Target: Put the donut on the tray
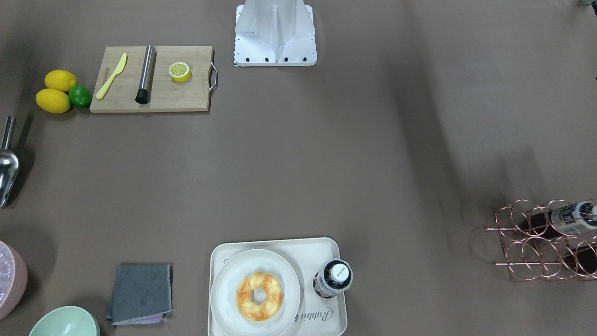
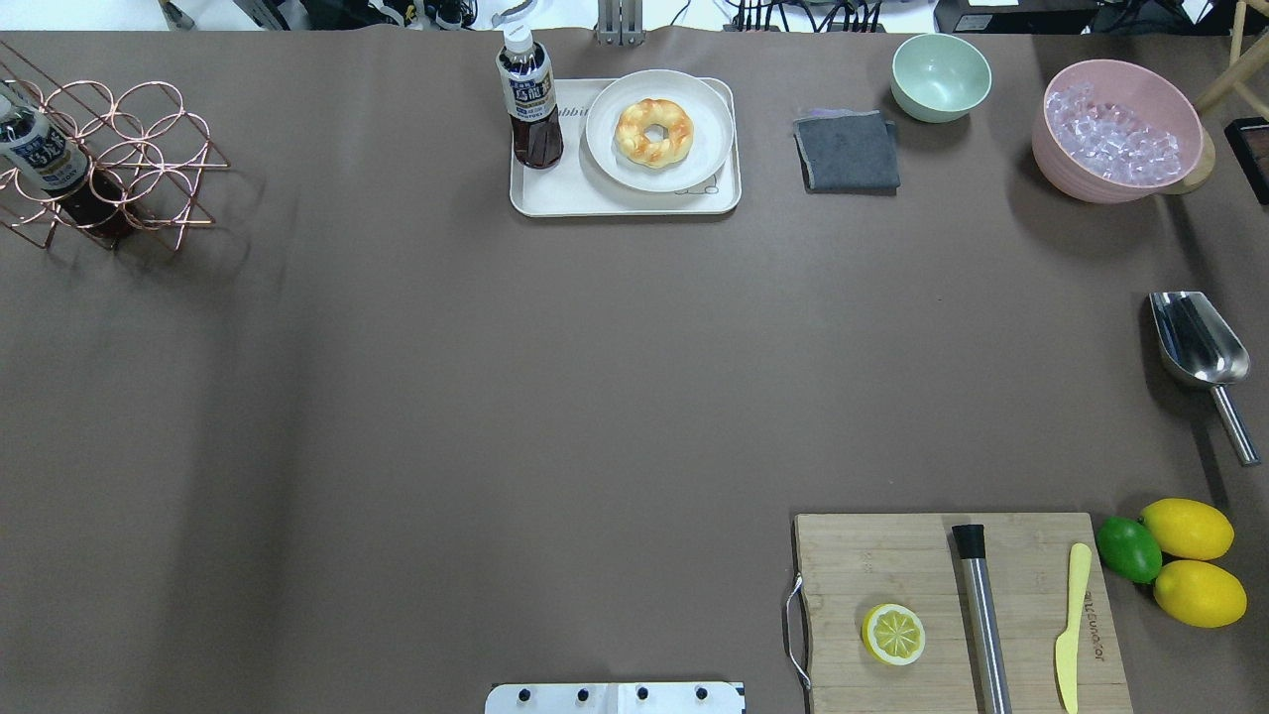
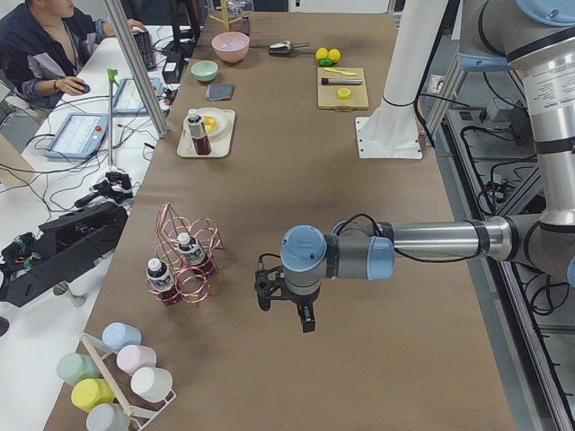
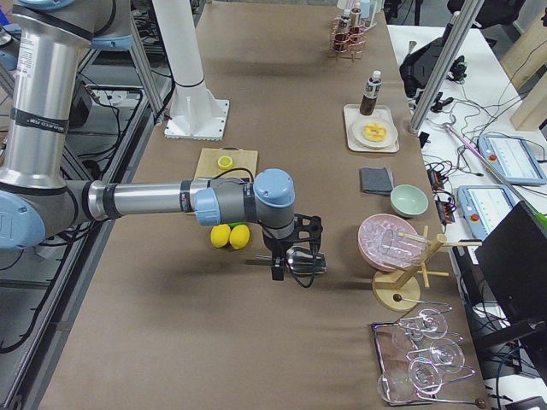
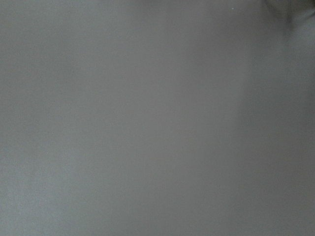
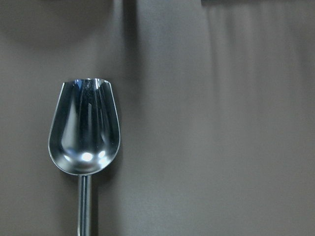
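The golden braided donut (image 1: 260,296) lies on a round off-white plate (image 1: 224,289), and the plate rests on the cream tray (image 1: 326,252) with "Rabbit" lettering. Both also show in the overhead view, donut (image 2: 653,131) and tray (image 2: 555,193), at the far edge of the table. My left gripper (image 3: 286,301) shows only in the exterior left view, hovering over bare table near the wire rack. My right gripper (image 4: 295,260) shows only in the exterior right view, above the metal scoop (image 6: 84,132). Both grippers look open.
A dark tea bottle (image 1: 333,277) stands on the tray beside the plate. A grey cloth (image 2: 848,151), green bowl (image 2: 940,76) and pink ice bowl (image 2: 1115,129) lie right of the tray. The cutting board (image 2: 892,565) holds a lemon half, steel tube and knife. A copper rack (image 2: 109,159) stands far left.
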`<state>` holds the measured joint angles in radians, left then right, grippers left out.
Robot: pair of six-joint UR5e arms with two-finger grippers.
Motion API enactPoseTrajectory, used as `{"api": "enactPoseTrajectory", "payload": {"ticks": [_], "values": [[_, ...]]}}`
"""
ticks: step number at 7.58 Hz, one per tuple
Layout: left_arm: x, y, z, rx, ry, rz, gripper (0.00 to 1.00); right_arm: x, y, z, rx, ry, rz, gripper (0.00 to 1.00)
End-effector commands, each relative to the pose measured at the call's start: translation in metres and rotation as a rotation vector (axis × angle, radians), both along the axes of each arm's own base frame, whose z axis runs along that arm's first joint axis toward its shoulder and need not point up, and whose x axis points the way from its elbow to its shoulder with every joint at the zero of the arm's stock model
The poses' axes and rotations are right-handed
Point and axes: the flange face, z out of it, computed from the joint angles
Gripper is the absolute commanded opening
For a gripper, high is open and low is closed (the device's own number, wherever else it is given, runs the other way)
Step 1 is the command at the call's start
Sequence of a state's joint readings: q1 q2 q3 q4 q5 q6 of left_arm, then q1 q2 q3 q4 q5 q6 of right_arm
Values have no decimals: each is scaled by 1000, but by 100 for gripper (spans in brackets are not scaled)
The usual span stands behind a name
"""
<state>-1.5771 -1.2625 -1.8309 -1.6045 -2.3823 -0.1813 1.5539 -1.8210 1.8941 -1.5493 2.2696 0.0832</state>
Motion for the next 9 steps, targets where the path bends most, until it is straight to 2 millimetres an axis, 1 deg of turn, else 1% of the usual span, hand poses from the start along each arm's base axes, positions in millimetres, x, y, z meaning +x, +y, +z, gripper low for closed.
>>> {"api": "enactPoseTrajectory", "payload": {"ticks": [1,3,6,9], "values": [[0,0,0,-1,0,0,99,12,6,7,-2,3,-21,100],[0,0,0,-1,0,0,99,12,9,11,-12,6,-22,100],[0,0,0,-1,2,0,99,12,8,27,-38,5,-14,100],[0,0,2,-4,0,0,99,17,7,24,-32,3,0,100]]}}
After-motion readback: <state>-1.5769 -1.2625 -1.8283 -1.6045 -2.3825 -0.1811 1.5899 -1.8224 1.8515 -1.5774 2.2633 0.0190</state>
